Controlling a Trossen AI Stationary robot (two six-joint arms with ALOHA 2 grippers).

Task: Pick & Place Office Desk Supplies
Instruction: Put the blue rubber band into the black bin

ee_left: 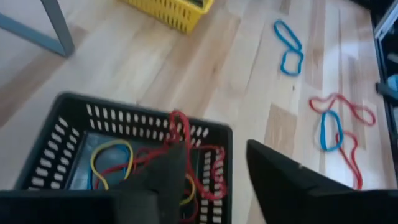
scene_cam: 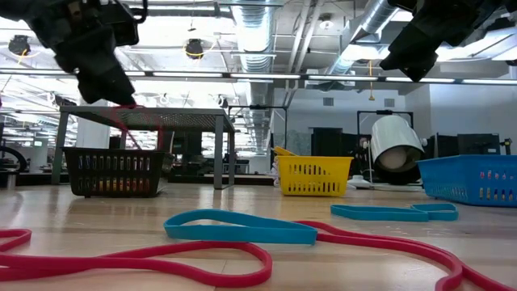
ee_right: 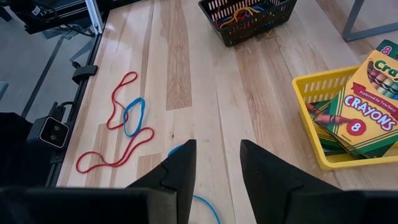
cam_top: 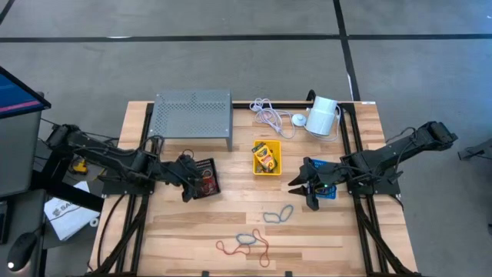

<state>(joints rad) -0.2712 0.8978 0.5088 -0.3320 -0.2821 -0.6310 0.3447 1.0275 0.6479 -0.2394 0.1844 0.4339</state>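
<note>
From above, the left gripper hung over the black bin at the table's nine o'clock, while the right gripper waited at three o'clock beside the blue bin. The yellow bin with its crayon boxes sat near centre, a twisted blue band lay just toward six o'clock of it, and a red band tangled with another blue one lay nearer the six o'clock edge. From table height, a red loop dangled from the left gripper into the black bin. Through the left wrist, the fingers stood apart, yet the red loop draped over one of them and over the bin's rim (not fully dropped, I judged). Doing the release well probably called for opening wide, then lifting straight up slowly, so the band slid off inside the bin rather than being dragged over the wall. Through the right wrist, its fingers stood apart over bare wood, gripping nothing, with a blue band just under them.
</note>
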